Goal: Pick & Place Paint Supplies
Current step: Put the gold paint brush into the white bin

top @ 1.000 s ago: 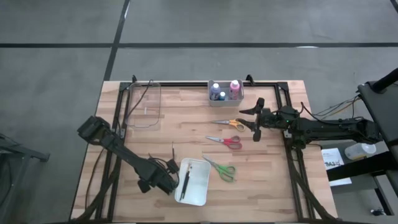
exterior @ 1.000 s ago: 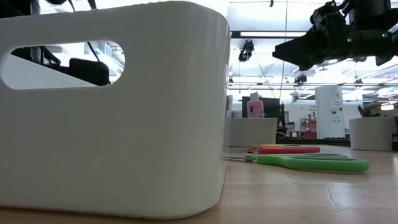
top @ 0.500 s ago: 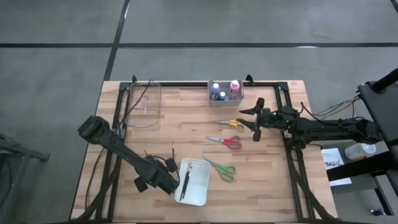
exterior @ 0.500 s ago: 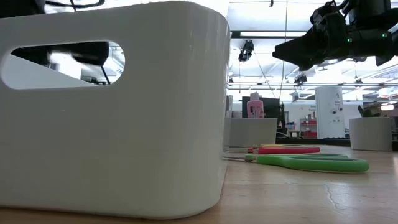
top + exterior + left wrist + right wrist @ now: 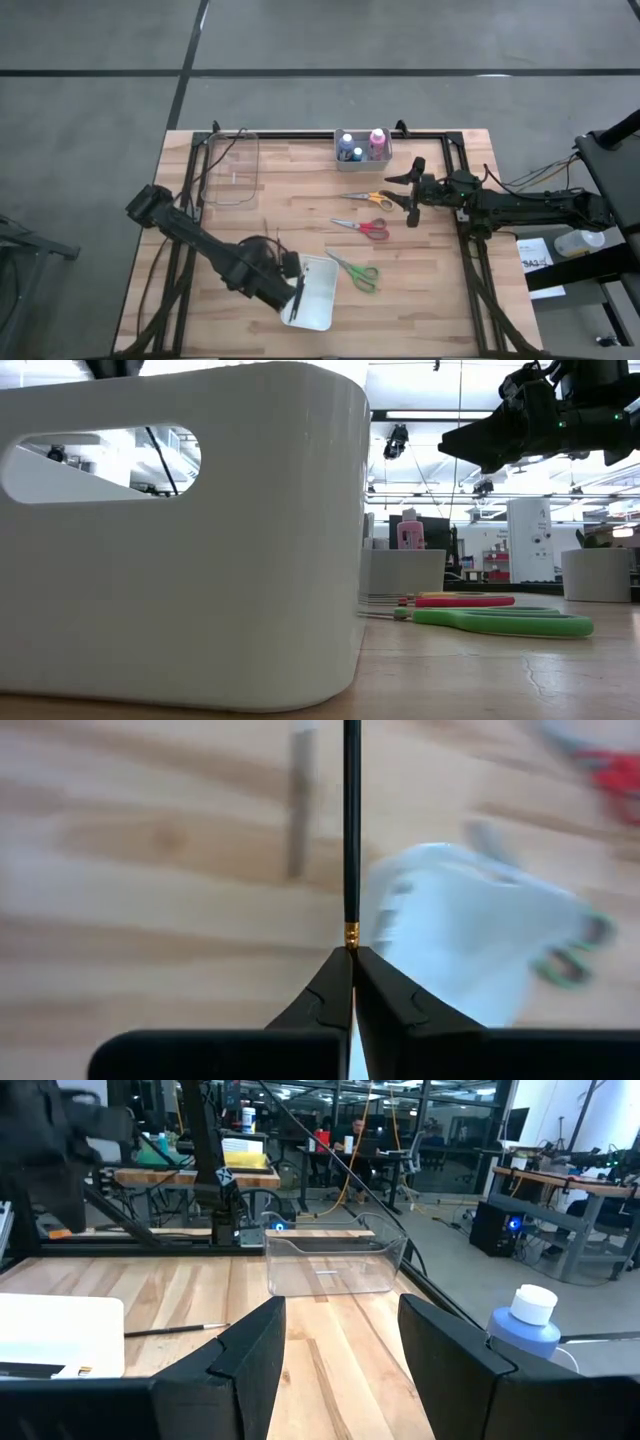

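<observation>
- The left gripper (image 5: 352, 960) has its two fingers pressed together on the end of a thin dark brush (image 5: 351, 820), which sticks straight out ahead of them in the left wrist view.
- From above, the left gripper (image 5: 290, 272) sits at the near-left edge of the white bin (image 5: 322, 308), so the pinched brush is at the bin's rim; whether it is over the bin or just beside it cannot be told.
- A dark stick (image 5: 298, 297) lies along the bin's left side; it looks like a brush, possibly the held one.
- A second brush (image 5: 178, 1329) lies loose on the table (image 5: 300, 205) beside the white bin in the right wrist view.
- The right gripper (image 5: 412, 190) hangs with fingers spread and nothing between them, near the orange scissors (image 5: 368, 199).
- Progress, as a judgement: early to middle. The bottles already stand in the small grey holder (image 5: 362, 147) at the far edge, and the brushes seem to be the step in hand.
- Left to do: all three scissors lie on the wood, the orange pair, the red scissors (image 5: 364, 227) and the green scissors (image 5: 356, 270).
- The clear tub (image 5: 232, 170) at far left holds nothing visible.
- Count: three scissors; two brushes surely; bottles in the holder include a pink bottle (image 5: 377, 139), and at least two blue others with pale caps, the exact number unclear.
</observation>
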Robot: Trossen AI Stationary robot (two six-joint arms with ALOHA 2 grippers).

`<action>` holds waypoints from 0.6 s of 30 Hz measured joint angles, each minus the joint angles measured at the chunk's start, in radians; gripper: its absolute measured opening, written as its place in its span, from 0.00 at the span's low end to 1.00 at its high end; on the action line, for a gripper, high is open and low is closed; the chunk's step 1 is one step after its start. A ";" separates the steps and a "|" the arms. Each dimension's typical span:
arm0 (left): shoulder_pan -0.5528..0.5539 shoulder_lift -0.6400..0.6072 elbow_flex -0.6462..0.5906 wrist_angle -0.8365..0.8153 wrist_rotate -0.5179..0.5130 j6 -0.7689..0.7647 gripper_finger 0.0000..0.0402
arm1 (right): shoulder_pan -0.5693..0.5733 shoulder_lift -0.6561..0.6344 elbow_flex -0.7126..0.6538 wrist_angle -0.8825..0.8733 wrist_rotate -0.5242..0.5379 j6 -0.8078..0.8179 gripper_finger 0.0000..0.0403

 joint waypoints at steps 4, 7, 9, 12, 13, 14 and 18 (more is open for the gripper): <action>0.005 0.000 0.012 0.099 -0.110 0.190 0.02 | 0.000 0.000 0.000 0.000 0.000 0.000 0.48; 0.009 0.004 -0.013 0.207 -0.157 0.319 0.02 | 0.000 0.000 0.000 0.000 0.000 0.000 0.48; 0.011 0.015 -0.032 0.275 -0.157 0.385 0.02 | 0.000 0.000 0.000 0.000 0.000 0.000 0.48; 0.012 0.040 -0.051 0.359 -0.104 0.454 0.02 | 0.000 0.000 0.000 0.000 0.000 0.000 0.48; 0.012 0.050 -0.051 0.374 -0.079 0.469 0.02 | 0.000 0.000 0.000 0.000 0.000 0.000 0.48; 0.012 0.059 -0.052 0.388 -0.049 0.481 0.02 | 0.000 0.000 0.000 0.000 0.000 0.000 0.48; 0.012 0.095 -0.051 0.430 0.053 0.489 0.02 | 0.000 0.000 0.000 0.000 0.000 0.000 0.48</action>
